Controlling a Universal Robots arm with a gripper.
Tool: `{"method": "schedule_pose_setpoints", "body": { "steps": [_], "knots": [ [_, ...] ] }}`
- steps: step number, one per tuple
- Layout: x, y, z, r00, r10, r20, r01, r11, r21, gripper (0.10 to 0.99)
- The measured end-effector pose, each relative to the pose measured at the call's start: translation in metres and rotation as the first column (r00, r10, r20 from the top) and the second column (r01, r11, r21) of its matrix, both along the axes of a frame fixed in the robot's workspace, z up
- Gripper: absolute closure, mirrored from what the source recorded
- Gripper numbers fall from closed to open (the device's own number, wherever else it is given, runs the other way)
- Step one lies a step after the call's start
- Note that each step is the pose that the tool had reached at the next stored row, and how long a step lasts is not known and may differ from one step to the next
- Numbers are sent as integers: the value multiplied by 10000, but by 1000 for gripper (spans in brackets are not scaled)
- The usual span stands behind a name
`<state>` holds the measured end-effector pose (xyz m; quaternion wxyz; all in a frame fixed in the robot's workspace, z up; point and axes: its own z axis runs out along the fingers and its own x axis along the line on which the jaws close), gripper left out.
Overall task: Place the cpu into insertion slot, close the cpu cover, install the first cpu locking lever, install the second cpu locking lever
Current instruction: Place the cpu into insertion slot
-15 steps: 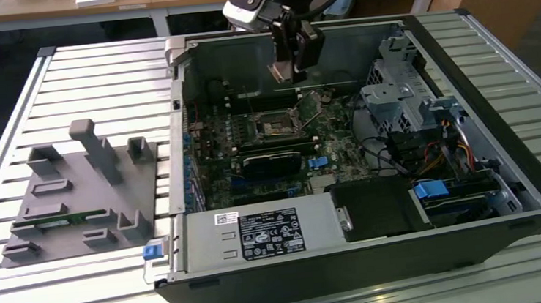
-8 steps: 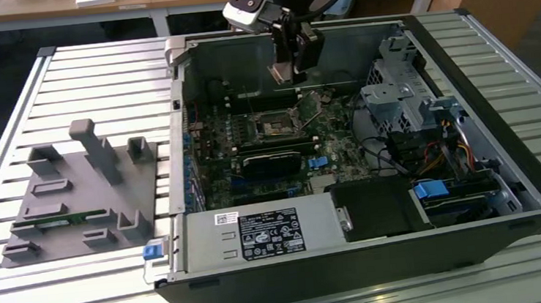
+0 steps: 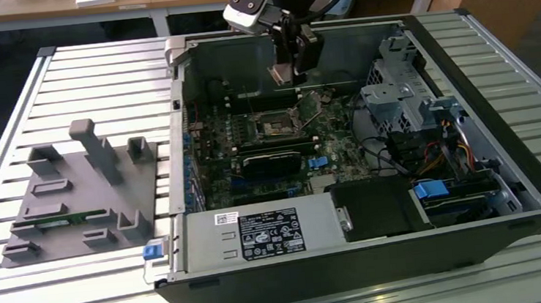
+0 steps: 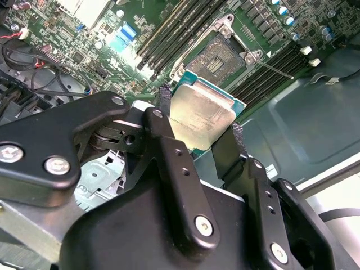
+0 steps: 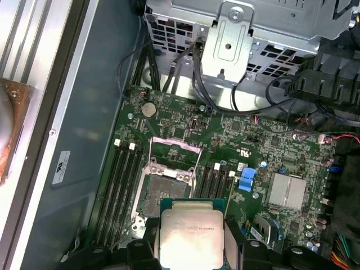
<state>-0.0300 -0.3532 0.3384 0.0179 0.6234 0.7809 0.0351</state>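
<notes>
My gripper (image 3: 288, 70) hangs inside the open computer case, shut on the cpu (image 4: 202, 115), a flat square chip with a dull silver top on a green edge. In both wrist views the black fingers (image 4: 164, 107) press on two opposite sides of the chip (image 5: 191, 233). The insertion slot (image 5: 162, 194) is a dark square socket with a silvery rim on the green board, a short way below and beside the held chip. It is bare, seen also in the exterior view (image 3: 276, 124). The cpu cover (image 5: 174, 151), a thin silvery frame, stands swung open at the slot's far edge.
Black memory slots (image 5: 121, 188) flank the socket on both sides. A metal drive cage (image 3: 404, 103) with cables fills the case at the exterior view's right. A silver power supply (image 3: 258, 235) with a black label sits at the case front. A grey fixture (image 3: 78, 190) lies on the slatted table.
</notes>
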Motion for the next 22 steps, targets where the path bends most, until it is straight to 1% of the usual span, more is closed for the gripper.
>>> {"method": "schedule_pose_setpoints", "body": {
  "steps": [12, 22],
  "knots": [
    [0, 0, -39, 10000, -7, 0, 7, 10000, -1, 545],
    [-1, 0, -99, 10000, -22, 0, 22, 10000, -1, 545]
  ]
}}
